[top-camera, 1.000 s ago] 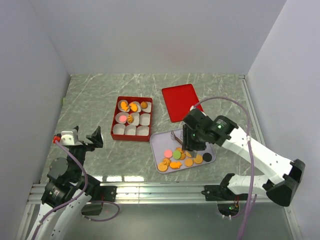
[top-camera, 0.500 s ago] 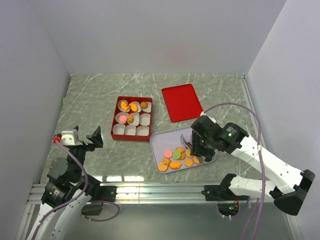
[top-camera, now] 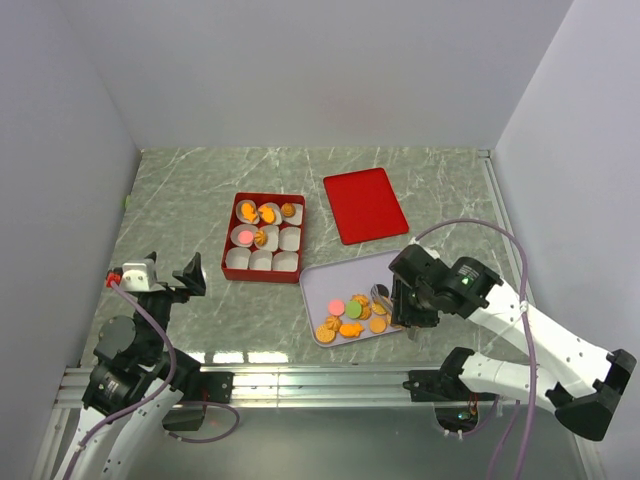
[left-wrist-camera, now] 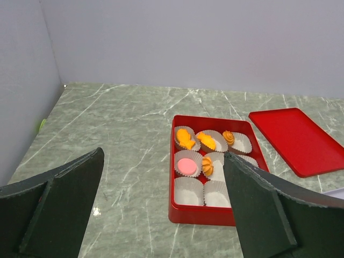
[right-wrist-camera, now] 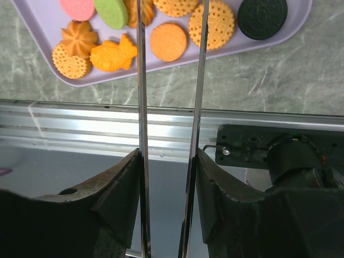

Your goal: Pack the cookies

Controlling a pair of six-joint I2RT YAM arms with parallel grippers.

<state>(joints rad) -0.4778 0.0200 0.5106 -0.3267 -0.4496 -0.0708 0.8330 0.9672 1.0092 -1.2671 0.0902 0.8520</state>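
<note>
The cookies (top-camera: pixel 352 312) lie loose on a lilac tray (top-camera: pixel 325 277); most are orange, with one pink, one green and one black. The right wrist view shows them (right-wrist-camera: pixel 169 41) at the top, on the tray (right-wrist-camera: pixel 37 32). My right gripper (top-camera: pixel 402 308) hangs over the tray's near right corner, shut on metal tongs (right-wrist-camera: pixel 141 80) whose two blades run up past the cookies and out of frame. Further cookies (left-wrist-camera: pixel 185 138) sit in white paper cups in the red box (left-wrist-camera: pixel 215 216). My left gripper (left-wrist-camera: pixel 161 207) stands open and empty, near and left of the box.
A flat red lid (top-camera: pixel 365 205) lies behind the tray, right of the red box (top-camera: pixel 230 240). The aluminium rail (right-wrist-camera: pixel 80 115) of the table's near edge runs just below the tray. Grey walls close in the left, back and right.
My right arm has swung nearer and to the right, carrying the tongs from over the tray's middle to its near right corner. The left arm has not moved.
</note>
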